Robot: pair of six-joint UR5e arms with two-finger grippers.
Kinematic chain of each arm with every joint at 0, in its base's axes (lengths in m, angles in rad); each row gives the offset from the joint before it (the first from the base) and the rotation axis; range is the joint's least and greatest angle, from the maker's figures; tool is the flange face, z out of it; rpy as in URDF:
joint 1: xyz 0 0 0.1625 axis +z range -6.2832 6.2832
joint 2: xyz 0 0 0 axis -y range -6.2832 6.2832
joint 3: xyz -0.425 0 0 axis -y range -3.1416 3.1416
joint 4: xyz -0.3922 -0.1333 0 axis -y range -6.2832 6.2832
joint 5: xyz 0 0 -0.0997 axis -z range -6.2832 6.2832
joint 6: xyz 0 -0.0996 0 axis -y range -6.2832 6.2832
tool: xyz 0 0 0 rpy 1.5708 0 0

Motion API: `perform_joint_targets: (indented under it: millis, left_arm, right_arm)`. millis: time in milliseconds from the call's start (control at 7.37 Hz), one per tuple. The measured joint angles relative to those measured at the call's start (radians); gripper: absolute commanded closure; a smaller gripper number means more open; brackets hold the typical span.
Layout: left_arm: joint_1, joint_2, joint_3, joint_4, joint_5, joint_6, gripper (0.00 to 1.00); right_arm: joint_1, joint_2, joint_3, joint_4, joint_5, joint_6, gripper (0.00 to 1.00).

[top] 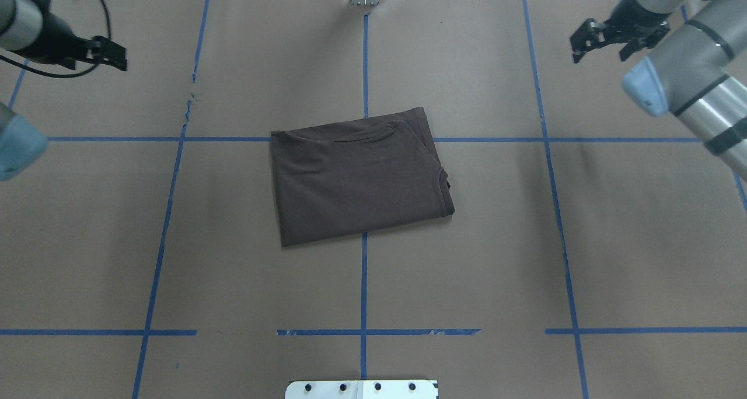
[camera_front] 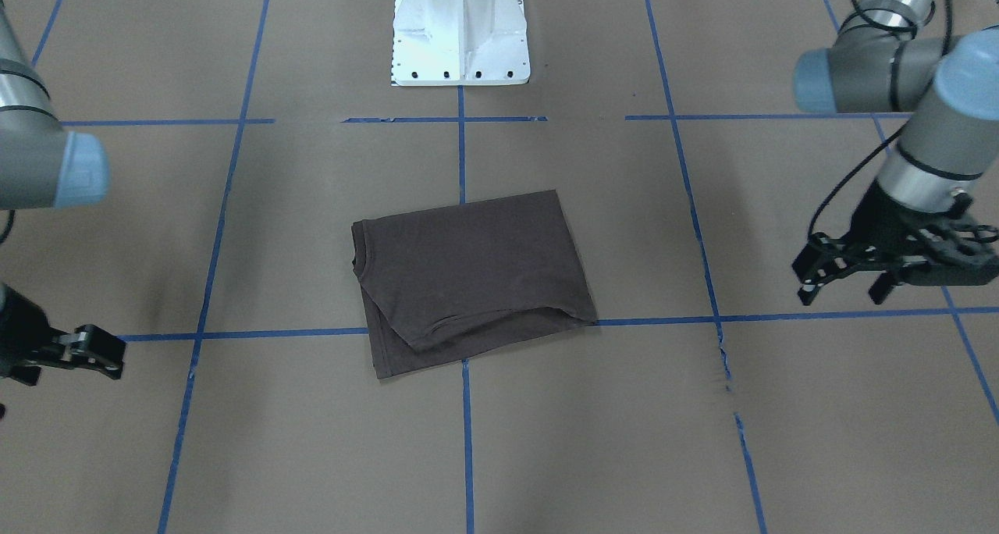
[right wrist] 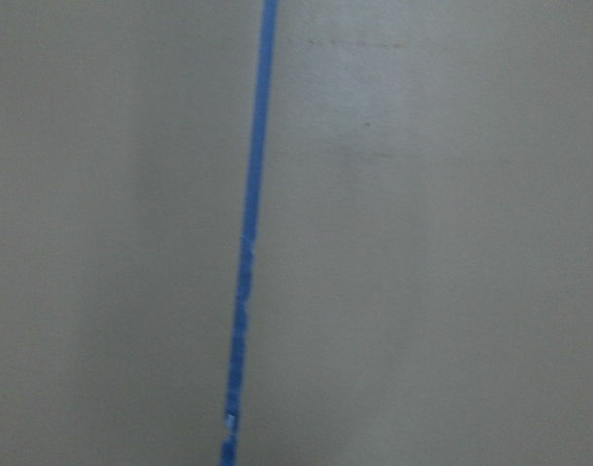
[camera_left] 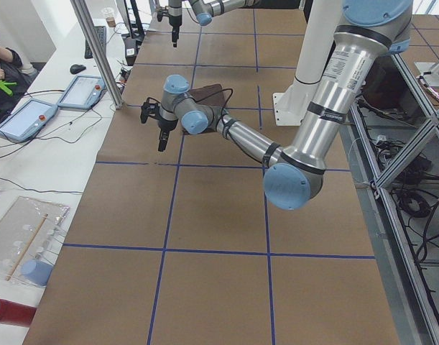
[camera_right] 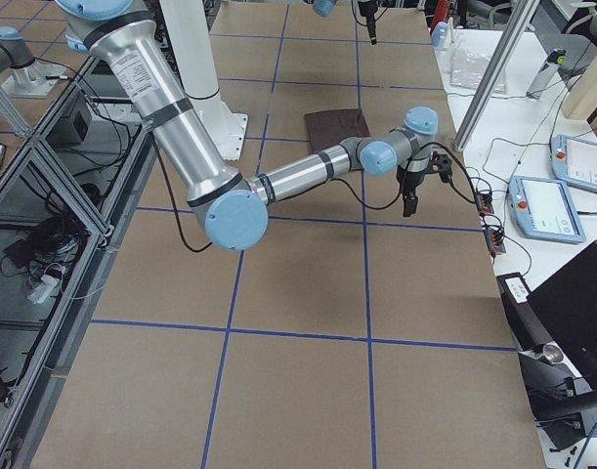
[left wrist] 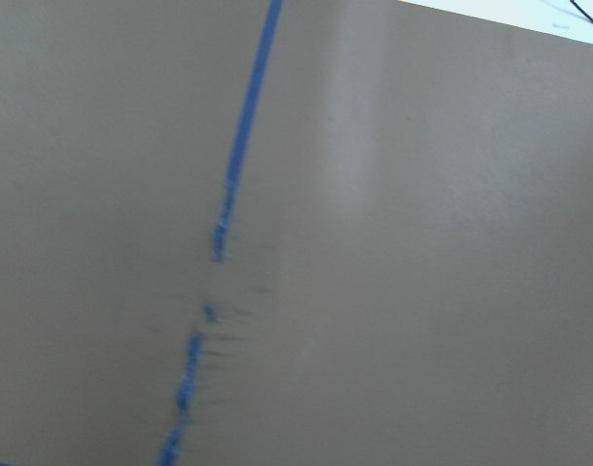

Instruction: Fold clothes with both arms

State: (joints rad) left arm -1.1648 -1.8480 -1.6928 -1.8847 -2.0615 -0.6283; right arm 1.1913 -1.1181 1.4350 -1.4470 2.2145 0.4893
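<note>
On the robot's left side of the table (top: 233, 270), the left arm (camera_front: 929, 136) reaches out over the far part of the brown paper surface. The left gripper (camera_front: 841, 290) hangs above the surface with its two black fingers spread wide and nothing between them. It is well apart from the cloth, and its wrist camera sees only bare paper and a scuffed, frayed stretch of blue tape (left wrist: 228, 223). In the middle lies the dark brown T-shirt (top: 356, 174), folded into a rough rectangle that is slightly skewed to the tape grid. It straddles the centre tape line, and its far edge lies along a crosswise line. Its ribbed collar (top: 444, 182) shows at the edge towards the robot's right, and a curved hem of a folded layer shows near the far edge. The white pedestal base (camera_front: 460, 30) stands on the robot's side of the shirt, apart from it. On the right side, the right arm (top: 688, 78) bends over the far corner. The right gripper (top: 600, 52) is also spread wide and holds nothing, well clear of the shirt, with only paper and a straight tape line under its camera.
</note>
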Motion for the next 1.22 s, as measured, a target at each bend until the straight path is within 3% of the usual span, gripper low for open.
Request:
perform_joint_targets:
  millis: [271,543,814,1221]
  left_arm:
    - [-0.203,0.14,-0.002,0.022,-0.079,0.481,0.0]
    - [-0.321,0.236,0.001,0.071,-0.133,0.788,0.0]
    - [-0.346,0.279,0.039,0.063,-0.198,0.857,0.0]
    - [-0.351,0.299,0.093,0.108,-0.168,0.869,0.0]
  right_arm:
    - [0.148,-0.207,0.061,-0.026,0.066,-0.311,0.0]
    - [0.269,-0.372,0.167,-0.118,0.089,-0.539,0.0]
    - [0.305,-0.429,0.245,-0.167,0.07,-0.593,0.0]
    - [0.314,-0.441,0.25,-0.182,0.075,-0.596,0.0]
